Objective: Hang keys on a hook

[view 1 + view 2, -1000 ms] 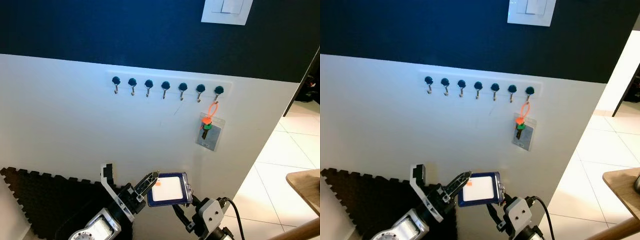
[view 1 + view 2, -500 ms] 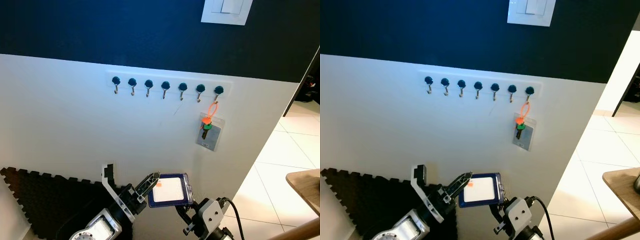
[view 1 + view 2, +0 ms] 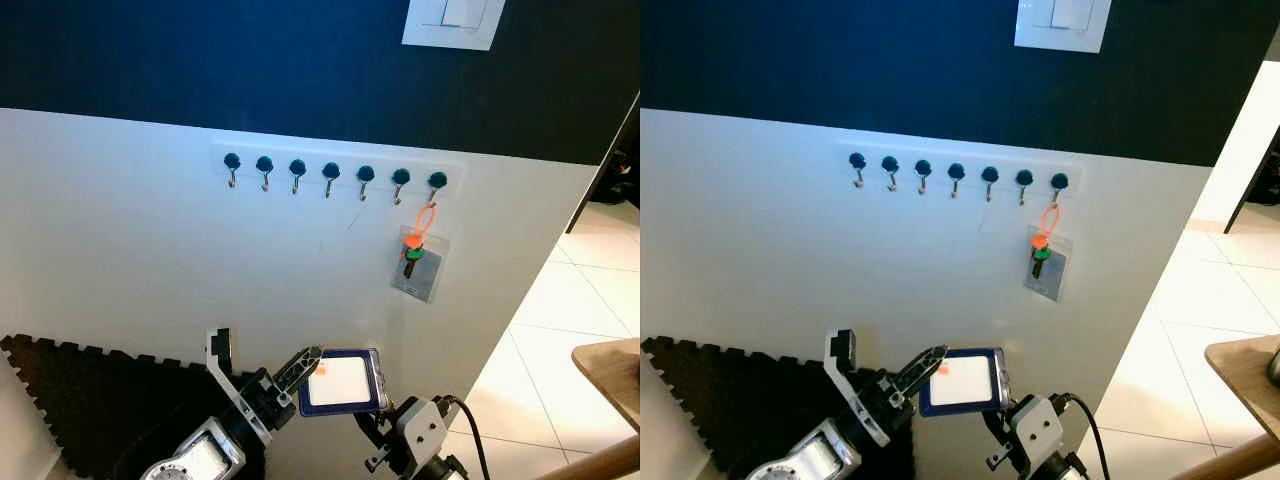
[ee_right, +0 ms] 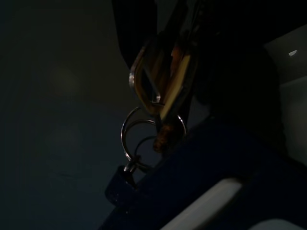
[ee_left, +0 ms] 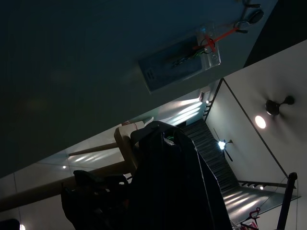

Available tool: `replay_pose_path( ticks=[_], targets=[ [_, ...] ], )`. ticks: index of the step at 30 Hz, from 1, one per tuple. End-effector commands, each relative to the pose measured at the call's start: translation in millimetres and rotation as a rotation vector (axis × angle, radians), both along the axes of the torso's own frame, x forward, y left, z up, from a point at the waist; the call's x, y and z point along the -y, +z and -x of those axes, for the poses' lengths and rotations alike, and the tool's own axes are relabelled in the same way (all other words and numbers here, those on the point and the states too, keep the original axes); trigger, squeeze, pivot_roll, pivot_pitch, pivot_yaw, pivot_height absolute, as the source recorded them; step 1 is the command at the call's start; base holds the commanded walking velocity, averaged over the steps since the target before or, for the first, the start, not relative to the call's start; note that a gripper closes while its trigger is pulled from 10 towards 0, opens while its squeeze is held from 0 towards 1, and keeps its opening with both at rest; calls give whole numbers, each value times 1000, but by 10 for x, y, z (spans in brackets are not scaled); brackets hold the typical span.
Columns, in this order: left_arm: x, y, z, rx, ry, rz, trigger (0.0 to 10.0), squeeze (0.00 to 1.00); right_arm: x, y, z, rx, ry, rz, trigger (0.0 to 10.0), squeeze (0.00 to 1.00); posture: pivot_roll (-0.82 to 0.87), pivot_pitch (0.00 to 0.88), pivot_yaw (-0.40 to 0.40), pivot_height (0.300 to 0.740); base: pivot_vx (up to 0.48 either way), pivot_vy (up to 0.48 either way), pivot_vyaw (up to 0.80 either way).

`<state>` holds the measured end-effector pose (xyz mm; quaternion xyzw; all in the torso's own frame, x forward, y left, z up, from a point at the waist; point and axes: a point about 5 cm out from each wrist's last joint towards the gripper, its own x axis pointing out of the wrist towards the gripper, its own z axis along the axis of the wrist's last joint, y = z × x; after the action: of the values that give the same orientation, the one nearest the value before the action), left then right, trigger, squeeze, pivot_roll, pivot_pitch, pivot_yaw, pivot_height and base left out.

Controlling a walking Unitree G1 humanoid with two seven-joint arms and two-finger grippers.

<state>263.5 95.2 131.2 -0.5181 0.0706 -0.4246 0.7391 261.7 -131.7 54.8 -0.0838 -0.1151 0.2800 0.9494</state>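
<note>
Low in the left eye view, the right gripper (image 3: 368, 428) grasps a blue-framed card holder (image 3: 342, 381); the left gripper (image 3: 262, 383), fingers together, has its tips at the holder's upper left corner. In the right wrist view, key rings (image 4: 144, 129) hang at the dark fingers; no writing is legible.

Small shiny metal hooks (image 3: 297, 185) with dark knobs stud a smooth matt white wall (image 3: 140, 230); floor tiles (image 3: 575, 310) gleam glossy.

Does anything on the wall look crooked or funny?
A little. The clear pouch with an orange loop, hanging from the last hook on the right, sits tilted instead of straight. The other six hooks are bare. The light switch above looks fine. Nothing looks broken.
</note>
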Motion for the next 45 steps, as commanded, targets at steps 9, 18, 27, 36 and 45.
replay_pose_path(
  ticks=[9,18,27,36,45],
  targets=[
    [25,-24,10,-5,6,-32,10000,0,14,-51,14,-22,-7,17,10000,0,52,76,-53,740,0,0,0],
    [16,-53,-1,-4,30,-67,10000,1000,35,-48,12,-21,-22,15,10000,0,51,78,-54,740,0,0,0],
    [-70,-169,-77,2,132,-211,10000,0,133,-83,41,-38,-52,35,10000,0,51,79,-53,740,0,0,0],
    [-174,-617,-108,-18,206,-729,10000,0,329,-62,-27,-70,-88,148,10000,0,49,80,-49,740,0,0,0],
    [-215,-911,-19,78,219,-1073,10000,0,486,-288,-16,-330,48,467,10000,0,42,81,-46,740,0,0,0]
  ],
)
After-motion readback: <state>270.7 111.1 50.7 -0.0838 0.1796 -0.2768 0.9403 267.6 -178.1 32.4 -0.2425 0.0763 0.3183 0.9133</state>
